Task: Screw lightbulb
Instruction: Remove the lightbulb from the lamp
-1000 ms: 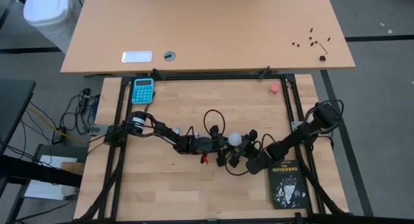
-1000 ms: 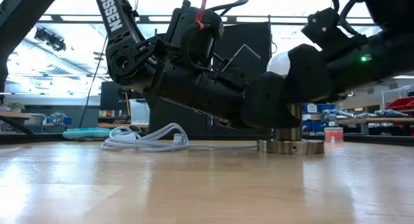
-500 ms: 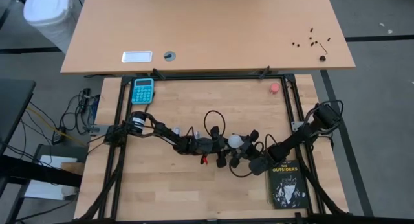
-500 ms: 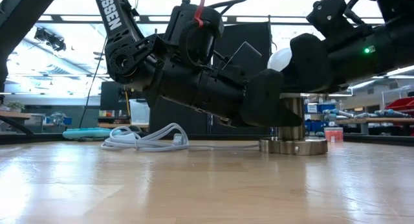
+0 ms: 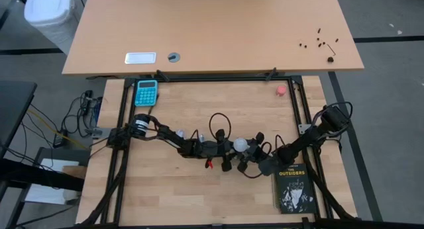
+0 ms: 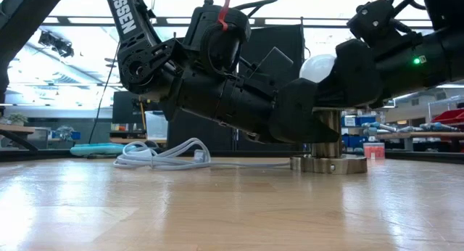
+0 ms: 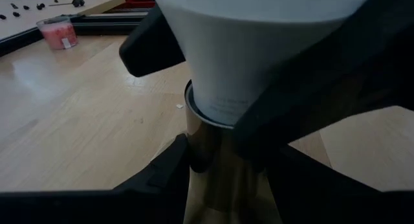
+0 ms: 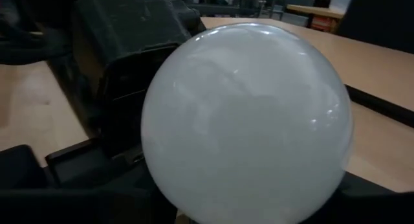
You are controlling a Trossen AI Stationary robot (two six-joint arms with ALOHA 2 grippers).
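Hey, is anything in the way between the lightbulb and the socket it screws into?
Nothing visible. The lightbulb already sits upright in the metal socket on the table. The left gripper clamps the socket's neck and the right gripper is around the bulb.

A pale wooden surface (image 5: pixel 199 189) with a black frame (image 5: pixel 121 123) along its edges sits on a grey floor (image 5: pixel 391 123). Behind it stands a second, larger light-wood table (image 5: pixel 218 24) with small dark bits (image 5: pixel 319 40) scattered at one corner. A white bin (image 5: pixel 48 10) stands on the floor beside that table, and cables (image 5: pixel 73 120) trail near the surface's edge. In the low view the room beyond is brightly lit from above, with ceiling lights (image 6: pixel 72 62), shelves (image 6: pixel 435 128) and a dark panel (image 6: pixel 283 44).
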